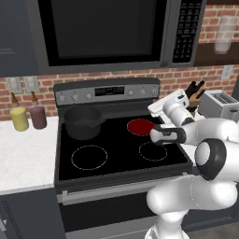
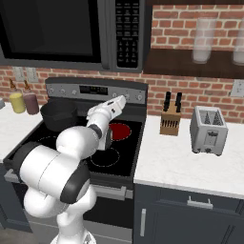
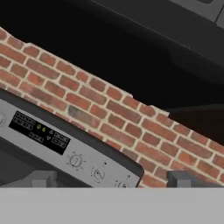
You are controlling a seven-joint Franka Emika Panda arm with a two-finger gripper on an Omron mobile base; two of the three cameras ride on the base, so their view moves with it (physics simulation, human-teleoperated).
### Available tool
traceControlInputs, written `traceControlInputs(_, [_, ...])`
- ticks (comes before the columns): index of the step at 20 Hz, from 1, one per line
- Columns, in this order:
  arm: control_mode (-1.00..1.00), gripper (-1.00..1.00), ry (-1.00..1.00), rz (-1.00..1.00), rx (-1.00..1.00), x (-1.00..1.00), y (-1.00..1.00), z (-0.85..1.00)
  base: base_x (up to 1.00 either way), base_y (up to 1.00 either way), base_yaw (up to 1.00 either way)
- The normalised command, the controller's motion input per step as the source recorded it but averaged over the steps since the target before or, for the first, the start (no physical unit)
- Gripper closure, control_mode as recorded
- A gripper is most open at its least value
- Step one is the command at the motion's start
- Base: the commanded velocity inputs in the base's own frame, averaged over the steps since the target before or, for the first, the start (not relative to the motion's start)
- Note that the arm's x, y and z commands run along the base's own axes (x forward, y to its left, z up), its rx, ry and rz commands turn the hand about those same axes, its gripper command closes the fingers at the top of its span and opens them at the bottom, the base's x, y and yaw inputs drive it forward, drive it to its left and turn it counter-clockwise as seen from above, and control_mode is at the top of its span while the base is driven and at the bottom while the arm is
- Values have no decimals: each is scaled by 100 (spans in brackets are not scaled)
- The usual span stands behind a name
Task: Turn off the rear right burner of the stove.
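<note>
Fingertips [image 3: 43, 179] sit spread wide with nothing between them, so the two-finger gripper [image 3: 111, 181] is empty, aimed at the small round steel knobs [image 3: 98, 173] on the right end of the grey back panel [image 3: 65, 148]. Best move, I reckon: centre on the correct knob, probably one of the rightmost, hard to tell which, before pinching and twisting. Rear right burner [image 1: 140, 126] glows solid red on the black glass-top stove [image 1: 116, 156], right of the dark pot [image 1: 83, 121].

The rear right burner [image 1: 140, 126] glows solid red (flat disc) on the black glass stove [image 1: 116, 158].
</note>
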Motion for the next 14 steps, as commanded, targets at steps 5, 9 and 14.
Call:
traceControlInputs(5, [-100, -100, -5, 1, -10, 22, 0, -14, 0, 0, 0])
traceControlInputs(9, [-100, -100, 0, 2, -14, 28, 4, -20, 0, 0, 0])
traceControlInputs(14, [-100, -100, 0, 5, -17, 7, 2, -29, 0, 0, 0])
